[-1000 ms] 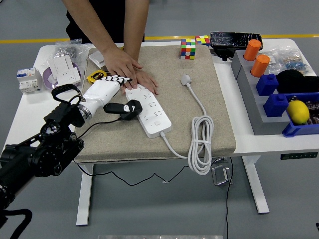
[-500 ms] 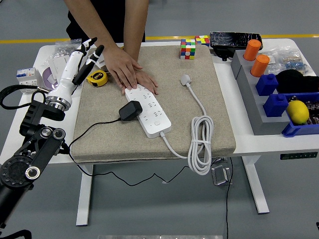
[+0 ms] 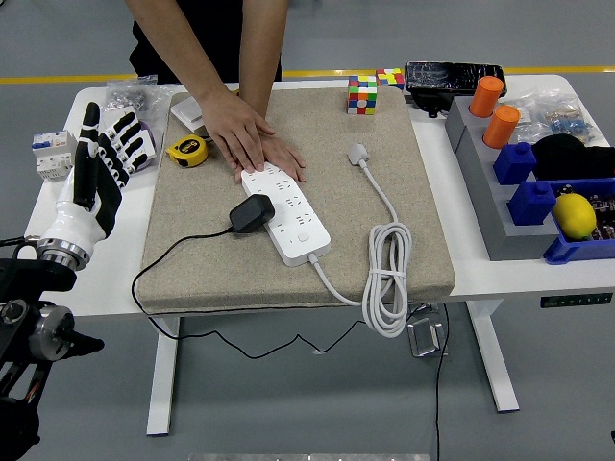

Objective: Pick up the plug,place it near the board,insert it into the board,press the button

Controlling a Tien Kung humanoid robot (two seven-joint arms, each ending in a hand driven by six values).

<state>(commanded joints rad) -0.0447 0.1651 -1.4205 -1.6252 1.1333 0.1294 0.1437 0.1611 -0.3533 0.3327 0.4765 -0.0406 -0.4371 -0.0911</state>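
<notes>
The black boxy plug [image 3: 250, 214] is sitting in the white, long power board [image 3: 286, 213], which is lying on the rough beige mat [image 3: 384, 125]. A person's hands [image 3: 252, 140] are pressing flat on the board's far end. The left hand [image 3: 96, 178], white with black fingers, is hovering open and empty over the table's left side, well apart from the plug.

A robotics test lab: grey floor with a yellow line [image 3: 384, 73], a white counter [image 3: 437, 192] crowded with circuit breakers [image 3: 52, 154] and parts bins [image 3: 538, 202].
</notes>
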